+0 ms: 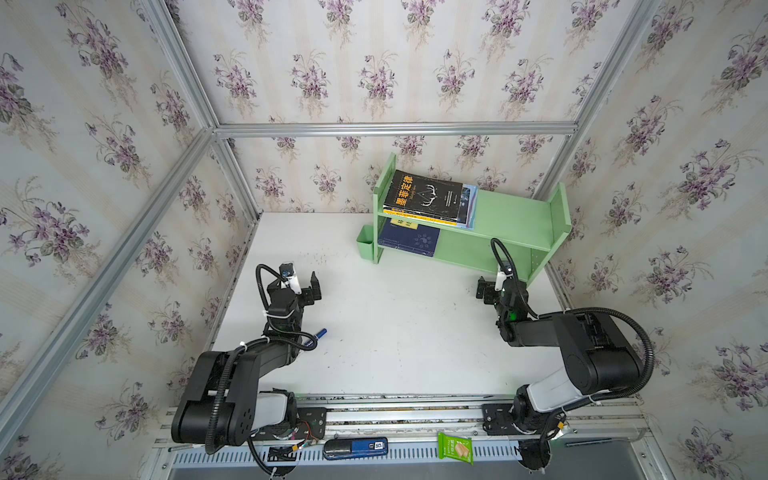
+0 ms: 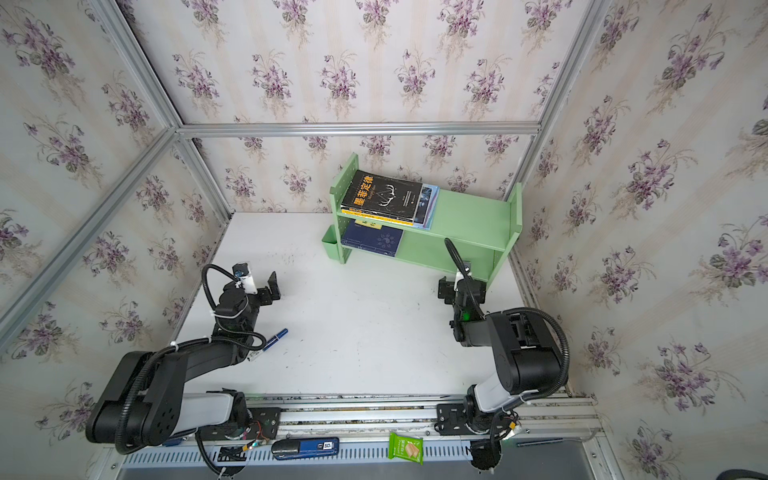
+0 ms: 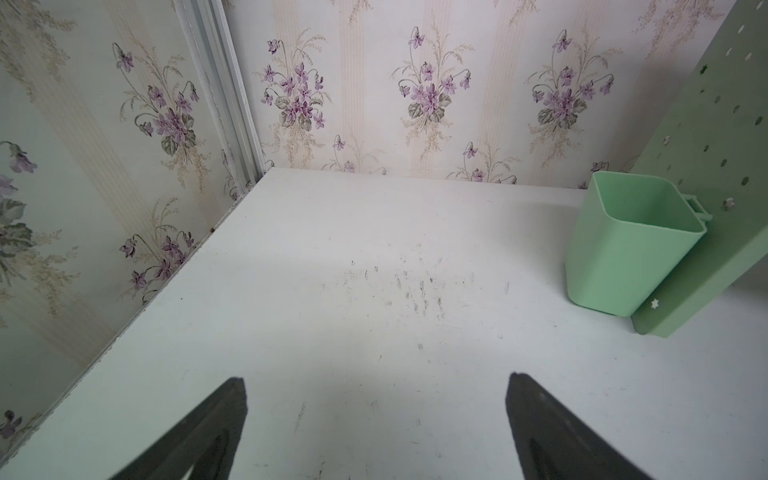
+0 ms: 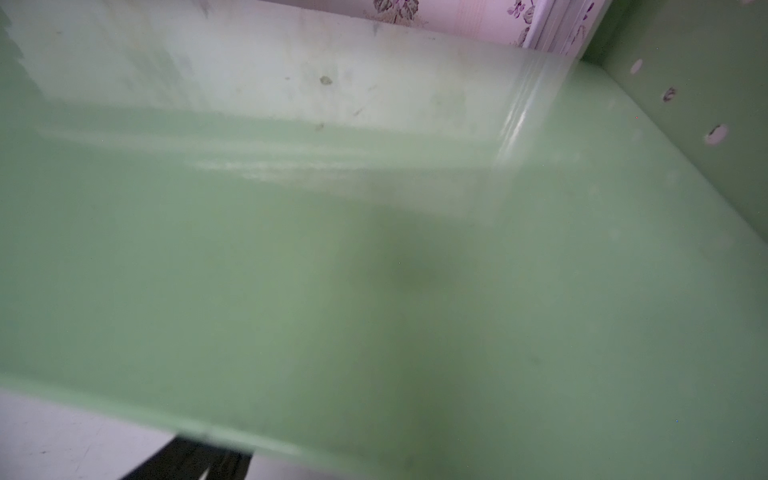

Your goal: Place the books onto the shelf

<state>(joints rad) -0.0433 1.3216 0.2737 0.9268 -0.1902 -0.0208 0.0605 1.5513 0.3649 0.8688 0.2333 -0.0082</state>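
Two black parallel grippers: left gripper (image 3: 377, 376) and right gripper (image 1: 483, 289) are both standing with jaws apart, holding nothing.
Books: black antler paperback (image 1: 424, 193) is lying atop a stack on the upper tier; navy paperback (image 1: 409, 240) is lying on the lower tier.
Shelf: pale green two-tier rack (image 1: 511, 216) is standing at the back right of the white table (image 1: 395, 332).

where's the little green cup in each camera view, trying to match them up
Top view: green cup at the shelf's left end.
Top view: green cup left of the navy book.
Left wrist: green cup close up, hung on the perforated end panel.
Right wrist: not in it, only blurred shelf.
Shared landmark: that end panel, in both top views too.
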